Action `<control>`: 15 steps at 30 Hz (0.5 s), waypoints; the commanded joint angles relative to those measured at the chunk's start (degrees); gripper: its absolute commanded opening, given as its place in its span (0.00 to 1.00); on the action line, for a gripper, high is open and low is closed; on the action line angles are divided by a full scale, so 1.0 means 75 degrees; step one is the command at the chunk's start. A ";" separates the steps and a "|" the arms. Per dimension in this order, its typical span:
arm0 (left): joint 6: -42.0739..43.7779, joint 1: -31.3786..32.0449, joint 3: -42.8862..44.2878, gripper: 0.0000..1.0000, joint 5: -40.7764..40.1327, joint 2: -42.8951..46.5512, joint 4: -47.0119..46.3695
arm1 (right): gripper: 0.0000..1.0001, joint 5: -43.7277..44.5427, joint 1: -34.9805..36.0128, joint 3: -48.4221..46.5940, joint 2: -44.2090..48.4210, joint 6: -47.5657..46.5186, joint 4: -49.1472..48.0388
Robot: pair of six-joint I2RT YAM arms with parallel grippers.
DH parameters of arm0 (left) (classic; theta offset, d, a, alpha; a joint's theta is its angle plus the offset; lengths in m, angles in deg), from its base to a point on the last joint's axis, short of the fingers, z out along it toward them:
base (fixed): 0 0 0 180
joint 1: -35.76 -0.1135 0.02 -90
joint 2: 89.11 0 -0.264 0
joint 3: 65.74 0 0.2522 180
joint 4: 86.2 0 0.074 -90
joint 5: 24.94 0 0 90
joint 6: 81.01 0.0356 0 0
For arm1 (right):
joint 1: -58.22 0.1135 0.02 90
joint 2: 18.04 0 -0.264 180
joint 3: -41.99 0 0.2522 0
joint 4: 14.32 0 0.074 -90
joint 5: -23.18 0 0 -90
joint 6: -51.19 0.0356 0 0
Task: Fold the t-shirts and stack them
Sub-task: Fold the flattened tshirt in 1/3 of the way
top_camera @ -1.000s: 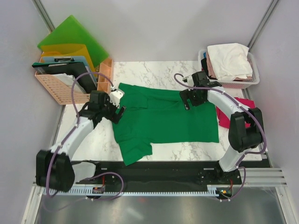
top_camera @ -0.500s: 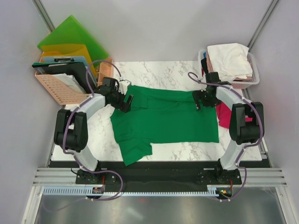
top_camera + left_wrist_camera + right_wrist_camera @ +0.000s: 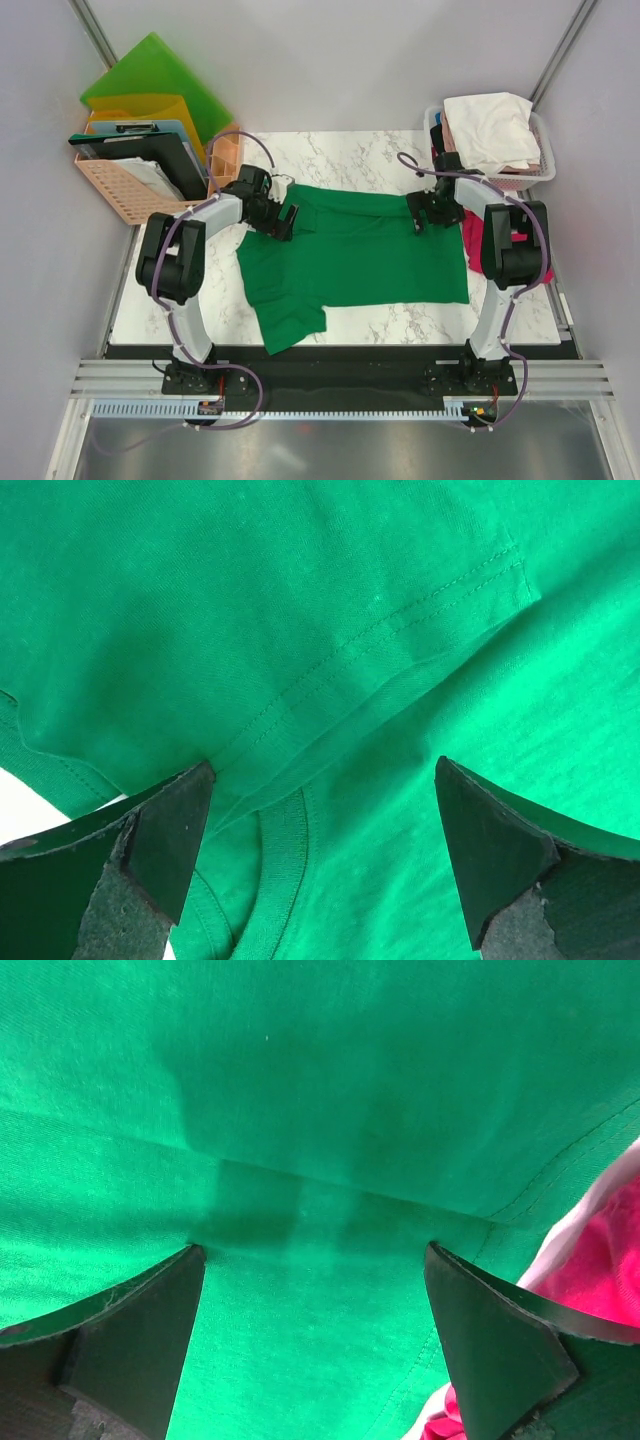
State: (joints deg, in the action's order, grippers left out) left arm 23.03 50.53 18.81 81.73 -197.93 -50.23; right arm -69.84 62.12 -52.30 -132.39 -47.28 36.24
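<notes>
A deep green t-shirt (image 3: pixel 355 255) lies spread flat on the marble table (image 3: pixel 340 150), with one sleeve hanging toward the near left. My left gripper (image 3: pixel 283 218) is open, low over the shirt's far left part. In the left wrist view (image 3: pixel 320 855) its jaws straddle the ribbed collar (image 3: pixel 285 865) and a folded sleeve hem. My right gripper (image 3: pixel 420 214) is open over the shirt's far right part. In the right wrist view (image 3: pixel 315 1335) its jaws stand over flat green cloth near the hem. A magenta-red t-shirt (image 3: pixel 478 245) lies at the green shirt's right edge, and also shows in the right wrist view (image 3: pixel 600 1270).
A white basket (image 3: pixel 515 180) with white and pale pink tees (image 3: pixel 490 128) stands at the back right. A peach basket (image 3: pixel 120 190) with a clipboard and green and yellow folders (image 3: pixel 150 75) stands at the back left. Grey walls close in both sides.
Both arms have lowered over the shirt's far edge. The left gripper has moved down and right onto the collar area. The right gripper has moved right, then settled near the far right corner.
</notes>
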 commanded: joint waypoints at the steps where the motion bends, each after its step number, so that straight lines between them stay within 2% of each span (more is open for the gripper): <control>1: -0.0395 -0.0012 0.0171 1.00 -0.0147 -0.0163 0.0085 | 0.98 -0.0194 -0.0028 -0.0231 -0.0328 -0.0078 -0.0148; 6: -0.0654 -0.0046 0.0511 1.00 -0.1084 -0.0268 0.0166 | 0.98 -0.0229 -0.0005 -0.0745 -0.0842 -0.0078 -0.0090; 15: -0.0618 -0.0689 0.1869 1.00 -0.0876 -0.0970 0.0857 | 0.98 -0.0417 0.0136 -0.1800 -0.1640 -0.0007 0.0168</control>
State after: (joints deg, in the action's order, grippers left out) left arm 20.12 47.88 28.08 75.52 -203.09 -45.79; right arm -70.04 62.49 -63.75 -140.06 -47.34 38.90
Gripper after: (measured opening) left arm 0.996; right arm 0.982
